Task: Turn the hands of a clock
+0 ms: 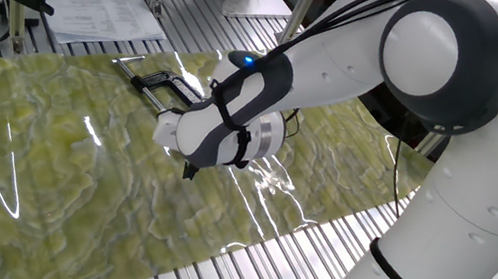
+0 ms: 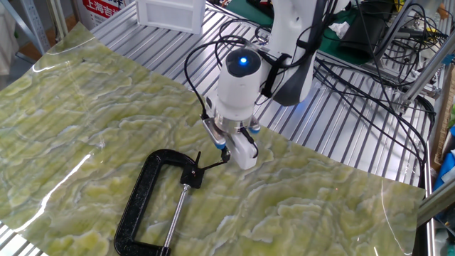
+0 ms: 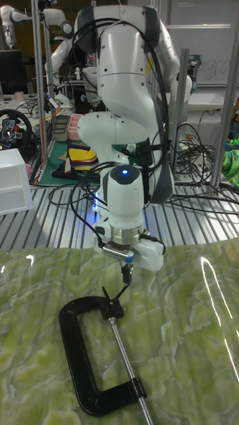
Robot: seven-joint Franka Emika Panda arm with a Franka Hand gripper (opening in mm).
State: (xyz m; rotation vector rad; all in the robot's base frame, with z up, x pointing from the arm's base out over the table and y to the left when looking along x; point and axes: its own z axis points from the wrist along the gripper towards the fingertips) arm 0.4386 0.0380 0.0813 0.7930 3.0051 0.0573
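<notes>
clock: small black block with two thin hands, at the end of a black metal C-shaped clamp frame point(image 2: 138, 206) with a long silver threaded rod point(image 2: 175, 215), lying flat on the green marbled mat point(image 2: 64, 128). No dial visible anywhere.
clock position: mid-mat in the other fixed view and the tall fixed view; in the one fixed view it sits at the far edge of the mat, partly hidden behind the arm.
hands: two thin black clock hands in a V on the block, one angled up toward the gripper.
gripper: white and grey two-finger gripper point(image 2: 227, 152) pointing down at the mat, right at the tip of the clock hand. Blue light on the wrist above it.
fingers: look pressed close together around the clock hand's tip in the tall fixed view point(image 3: 125, 261); too small to confirm an actual pinch, so cannot tell.
arm: white Franka arm point(image 1: 438, 100) reaching across the mat from the right in the one fixed view.
surroundings: mat on a slatted metal table point(image 2: 334, 135); black cables point(image 2: 370, 78) behind the arm; white plastic box point(image 2: 170, 14) at the far edge.
</notes>
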